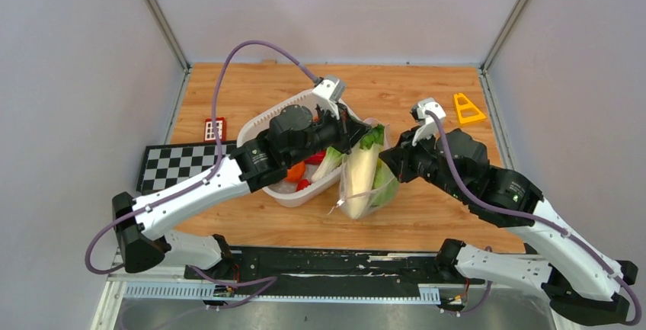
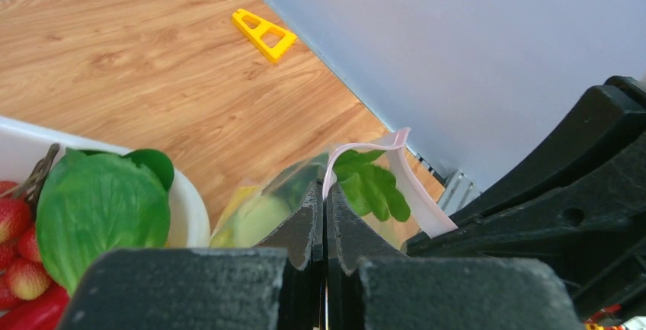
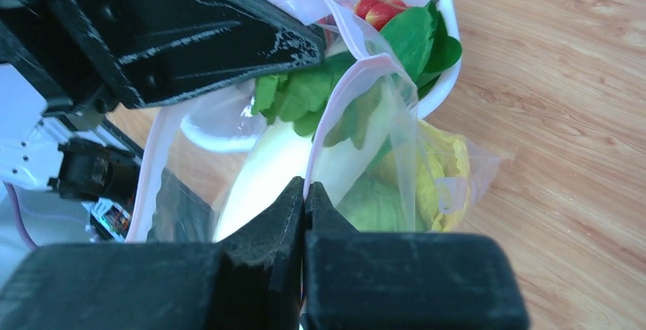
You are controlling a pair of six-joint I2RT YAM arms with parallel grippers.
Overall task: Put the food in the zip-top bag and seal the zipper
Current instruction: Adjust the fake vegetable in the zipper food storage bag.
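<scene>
Top external: pinching the zipper (image 2: 372, 142) with left tool (image 2: 324, 208) and right tool (image 3: 304, 197), both clamped tight at separate spots, propping the zip-top bag (image 1: 367, 189) mouth-up on the bench (image 1: 426, 219) just beside the white tub (image 1: 263, 120), radish (image 1: 358, 171) and cabbage (image 3: 446, 158) inside, presumably readying the seal.

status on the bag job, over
Left tool shut on zipper. Right tool shut on zipper, opposite side. Radish, cabbage in bag, mouth open. Food left in tub.
</scene>
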